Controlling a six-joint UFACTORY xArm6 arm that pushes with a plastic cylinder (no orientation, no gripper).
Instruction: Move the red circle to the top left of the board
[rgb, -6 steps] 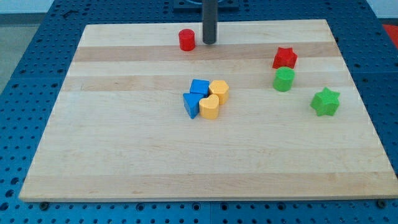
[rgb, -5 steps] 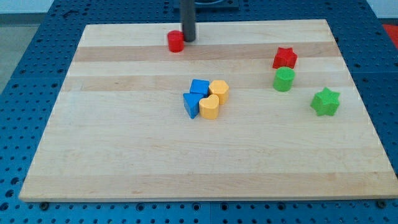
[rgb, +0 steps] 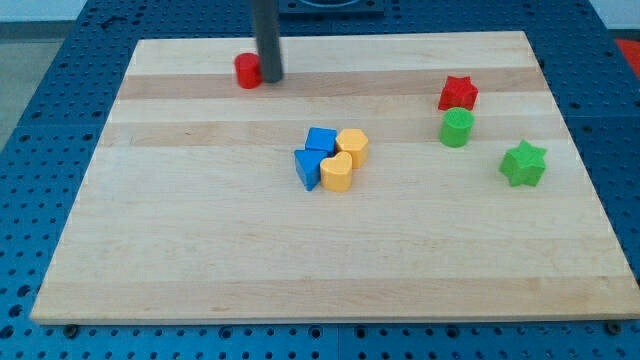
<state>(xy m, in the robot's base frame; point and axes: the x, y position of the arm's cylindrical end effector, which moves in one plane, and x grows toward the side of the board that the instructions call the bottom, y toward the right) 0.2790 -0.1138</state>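
Note:
The red circle is a small red cylinder near the top edge of the wooden board, left of the middle. My tip is the lower end of a dark rod, and it touches the red circle's right side.
A red star, a green circle and a green star sit at the view's right. Two blue blocks and two yellow blocks cluster at the board's middle. A blue pegboard table surrounds the board.
My tip has slid to the view's left along the top of the board, pushing the red circle leftward with it. The other blocks have not moved.

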